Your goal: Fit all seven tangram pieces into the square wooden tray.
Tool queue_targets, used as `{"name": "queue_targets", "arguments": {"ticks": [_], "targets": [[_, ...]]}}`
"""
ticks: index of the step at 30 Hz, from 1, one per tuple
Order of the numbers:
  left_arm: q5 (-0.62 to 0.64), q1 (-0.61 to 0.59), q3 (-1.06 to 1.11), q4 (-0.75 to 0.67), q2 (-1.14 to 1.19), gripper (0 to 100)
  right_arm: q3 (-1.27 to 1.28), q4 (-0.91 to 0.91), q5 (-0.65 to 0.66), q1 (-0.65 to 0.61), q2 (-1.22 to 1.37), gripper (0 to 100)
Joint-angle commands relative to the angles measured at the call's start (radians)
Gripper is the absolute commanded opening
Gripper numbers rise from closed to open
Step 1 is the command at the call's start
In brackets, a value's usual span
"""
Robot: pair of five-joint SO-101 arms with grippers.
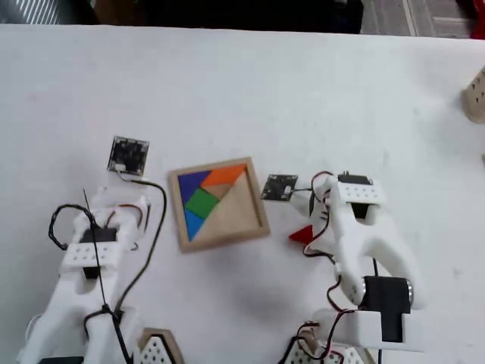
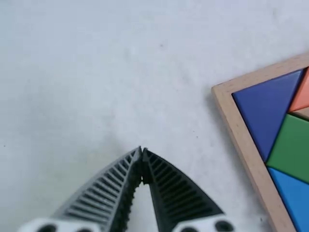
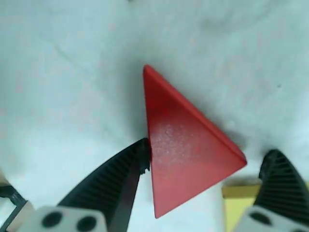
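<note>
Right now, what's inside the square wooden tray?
The wooden tray holds a dark blue triangle, an orange piece, a green piece and a light blue piece. The rest is bare wood; nothing covers it.

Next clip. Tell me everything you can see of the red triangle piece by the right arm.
The red triangle is a solid, matte tangram piece, apparently painted wood, with sharp corners and visible thickness. It lies on the white table, outside the wooden tray, on the right arm's side. The right tool is open around it: one finger touches an edge, the other stands clear. A yellow piece sits by one corner; contact cannot be judged.
</note>
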Motion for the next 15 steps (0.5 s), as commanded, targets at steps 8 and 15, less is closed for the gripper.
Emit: {"name": "queue_targets", "arguments": {"ticks": [8, 15], "targets": [[-0.005, -0.012, -0.032, 0.002, -0.025, 2, -0.04, -0.016, -0.014, 0.038, -0.004, 14.1], [-0.005, -0.012, -0.032, 0.002, -0.025, 2, -0.041, -0.018, -0.052, 0.038, -0.007, 4.8]]}}
